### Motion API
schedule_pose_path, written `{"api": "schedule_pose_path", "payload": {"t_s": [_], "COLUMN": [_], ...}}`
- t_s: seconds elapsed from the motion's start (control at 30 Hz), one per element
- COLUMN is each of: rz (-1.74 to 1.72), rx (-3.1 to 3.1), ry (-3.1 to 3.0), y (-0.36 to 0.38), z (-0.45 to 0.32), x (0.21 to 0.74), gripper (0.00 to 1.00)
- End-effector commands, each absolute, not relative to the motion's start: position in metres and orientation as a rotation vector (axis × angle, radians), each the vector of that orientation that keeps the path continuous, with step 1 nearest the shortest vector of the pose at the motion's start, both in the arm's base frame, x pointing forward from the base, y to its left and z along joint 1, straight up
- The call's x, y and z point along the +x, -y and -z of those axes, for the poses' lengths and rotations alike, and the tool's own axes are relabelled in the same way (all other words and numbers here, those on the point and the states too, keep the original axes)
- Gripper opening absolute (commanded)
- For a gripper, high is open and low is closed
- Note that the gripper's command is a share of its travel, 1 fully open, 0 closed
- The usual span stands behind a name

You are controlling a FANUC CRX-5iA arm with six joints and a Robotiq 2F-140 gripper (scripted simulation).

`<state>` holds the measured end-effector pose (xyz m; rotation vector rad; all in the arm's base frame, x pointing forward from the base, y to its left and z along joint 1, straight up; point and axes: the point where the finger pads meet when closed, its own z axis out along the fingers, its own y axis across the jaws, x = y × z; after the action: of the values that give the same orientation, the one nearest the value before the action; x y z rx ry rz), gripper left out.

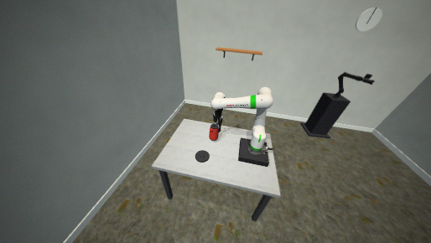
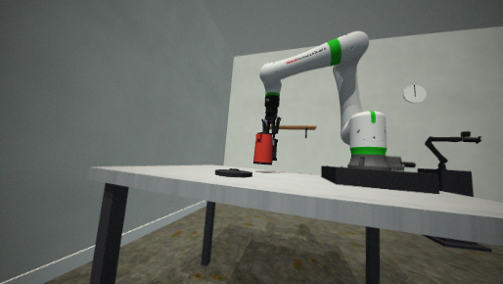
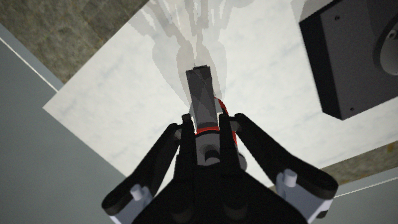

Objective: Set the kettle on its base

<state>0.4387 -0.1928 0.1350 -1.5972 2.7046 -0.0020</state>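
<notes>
Grey walls close in a room with a mottled brown-green floor, and in it stands a pale, faintly streaked white-topped bench (image 1: 189,161) on dark angled legs. My white, green-banded jointed arm (image 2: 313,55) rises from a flat black square base plate (image 1: 245,158) bolted near one edge of the bench. My black metal fingers are clamped tight on the dark grey handle of the smooth red cylindrical kettle (image 2: 263,149), which hangs upright beneath my wrist, lifted off the bench surface with its shadow falling on the white top below. From my wrist view I see the handle as a flat grey bar running forward between my fingers, with a thin red rim of the kettle showing around it. A low black round disc base (image 1: 202,156) with a small raised stud at its centre lies flat on the bench, well apart from the kettle. On the far wall hang a thin orange wooden shelf (image 1: 239,51) on two dark brackets and a round pale clock (image 1: 369,19); a black pedestal with a jointed mount (image 1: 327,114) stands by that wall.
</notes>
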Motion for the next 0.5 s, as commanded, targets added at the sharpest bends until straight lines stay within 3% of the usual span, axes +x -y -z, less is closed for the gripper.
{"api": "schedule_pose_path", "payload": {"t_s": [0.0,0.47], "rz": [0.003,0.003], "rx": [-1.597,-1.597], "ry": [-2.705,-2.705], "y": [0.188,0.162], "z": [-0.135,-0.135], "x": [0.440,0.449], "gripper": [0.00,0.00]}}
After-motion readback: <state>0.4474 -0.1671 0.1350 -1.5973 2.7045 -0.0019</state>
